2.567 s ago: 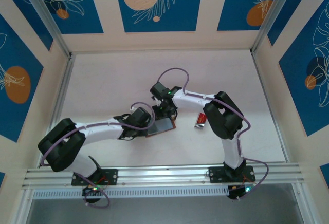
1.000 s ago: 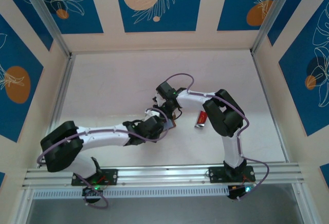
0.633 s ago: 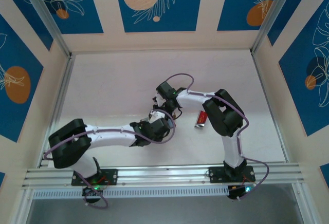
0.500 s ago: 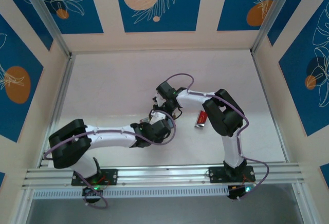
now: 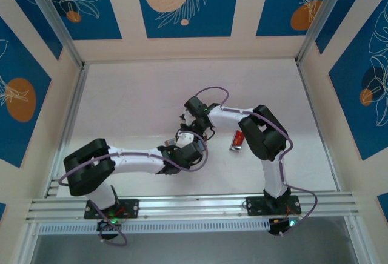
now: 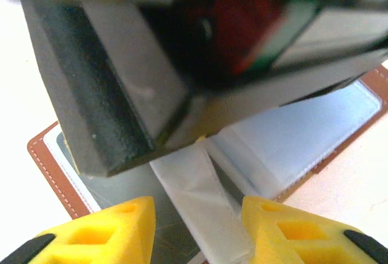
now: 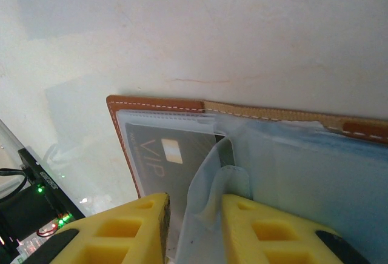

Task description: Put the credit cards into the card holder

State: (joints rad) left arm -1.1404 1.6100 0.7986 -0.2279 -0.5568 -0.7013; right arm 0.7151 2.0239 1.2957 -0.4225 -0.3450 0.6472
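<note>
Card holder (image 7: 154, 104) reddish-brown, white-stitched; VIP card (image 7: 159, 164) dark grey; loose card (image 5: 239, 138) red.

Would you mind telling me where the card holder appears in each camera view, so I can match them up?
Top external: mid-table, covered where the left gripper and right gripper meet.
Left wrist: card holder lies open across the lower frame, brown edges at left and right.
Right wrist: its brown edge runs across the middle, corner at centre left.
Shared landmark: the white-stitched brown border.
</note>
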